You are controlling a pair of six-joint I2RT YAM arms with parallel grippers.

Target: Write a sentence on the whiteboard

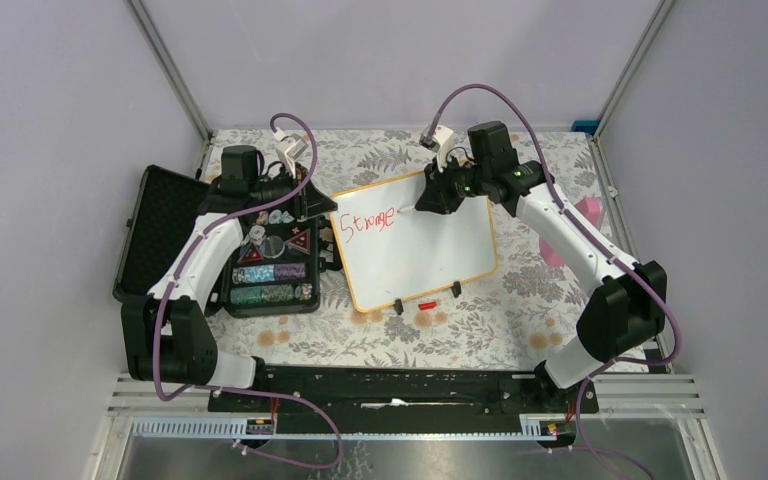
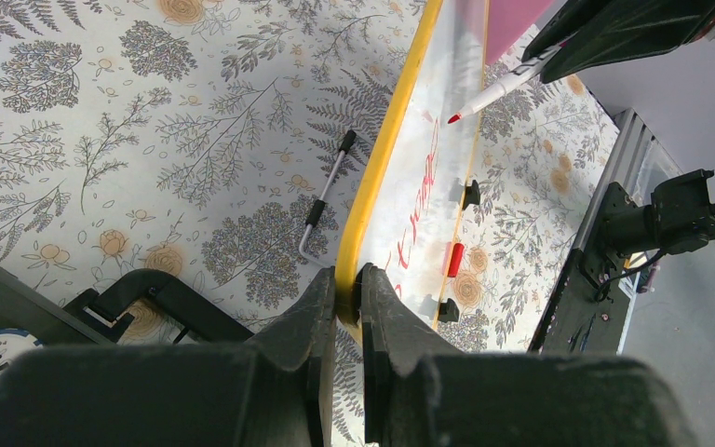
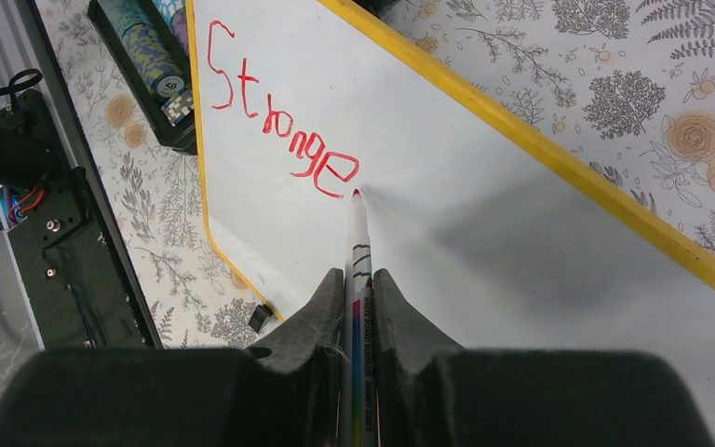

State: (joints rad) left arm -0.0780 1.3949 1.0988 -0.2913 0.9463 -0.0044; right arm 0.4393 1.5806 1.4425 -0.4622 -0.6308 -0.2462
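The right gripper [image 3: 358, 291] clamps a marker [image 3: 358, 237], its tip at red "Stronge" mid-frame on the whiteboard [image 3: 484, 223], while the left gripper [image 2: 346, 291] pinches the board's yellow edge, with the case [image 1: 158, 235] at left.

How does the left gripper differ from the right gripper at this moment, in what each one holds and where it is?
The left gripper is shut on the frame of the whiteboard; the right gripper is shut on a red marker. The left sits at the board's side; the right is above its white face, near the red word. Both are shut.
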